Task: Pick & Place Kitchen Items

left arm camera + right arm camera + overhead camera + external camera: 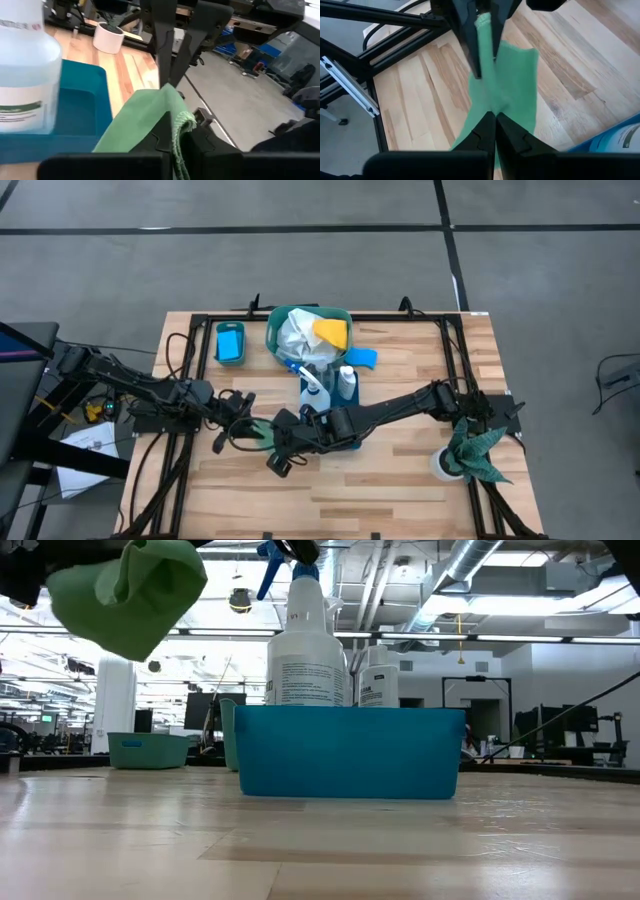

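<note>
A light-green cloth (262,430) is held between my two grippers above the table's middle, left of a blue bin (350,752). It shows lifted at the top left of the low view (125,590). My left gripper (247,423) is shut on one end of it and my right gripper (278,442) is shut on the other. A clear spray bottle with a blue trigger (305,640) and a small white bottle (378,675) stand upright in the bin. My left gripper (174,125) pinches a bunched end of the cloth (150,120) between its two fingers, beside a fringed edge (187,120). The cloth is clear of the table. My right gripper (496,117) pinches the cloth's other end (492,102) between its two fingers, facing the left gripper's fingers (470,45). The cloth spans the two grippers, loosely folded, above the wood.
A teal basket (275,330) at the far middle holds white and yellow cloths. A blue sponge (231,342) lies to its left and another (362,358) to its right. A dark green plant sits in a white cup (470,452) at the right. A black frame rail (190,380) borders the table.
</note>
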`<action>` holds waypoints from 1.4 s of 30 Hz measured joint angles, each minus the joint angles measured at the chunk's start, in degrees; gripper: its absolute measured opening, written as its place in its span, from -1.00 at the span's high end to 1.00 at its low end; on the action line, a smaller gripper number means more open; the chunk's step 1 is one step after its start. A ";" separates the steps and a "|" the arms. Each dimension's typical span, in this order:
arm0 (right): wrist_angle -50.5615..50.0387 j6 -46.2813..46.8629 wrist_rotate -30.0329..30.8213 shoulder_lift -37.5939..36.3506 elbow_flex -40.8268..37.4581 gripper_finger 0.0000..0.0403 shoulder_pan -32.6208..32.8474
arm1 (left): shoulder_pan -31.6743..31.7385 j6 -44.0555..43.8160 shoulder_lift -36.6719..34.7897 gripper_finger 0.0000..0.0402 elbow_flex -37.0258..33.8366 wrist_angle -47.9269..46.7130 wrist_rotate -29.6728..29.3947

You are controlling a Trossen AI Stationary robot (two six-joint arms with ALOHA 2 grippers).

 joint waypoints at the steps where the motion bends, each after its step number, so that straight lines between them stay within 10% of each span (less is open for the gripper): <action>1: 0.02 0.00 0.00 0.00 0.00 1.00 0.00 | 0.00 -0.42 0.00 0.96 0.00 0.00 0.46; 11: 0.29 -0.84 0.00 0.00 0.00 0.92 0.00 | 0.00 -0.77 -0.02 0.99 0.00 -0.21 0.60; 27: 5.61 -2.57 8.62 0.02 0.00 0.27 0.31 | 0.00 -0.81 -0.02 1.00 0.00 -0.26 0.97; 42: 10.43 -5.31 14.91 0.04 0.00 0.35 1.16 | -0.22 -2.33 -0.04 1.00 -0.02 -3.15 2.18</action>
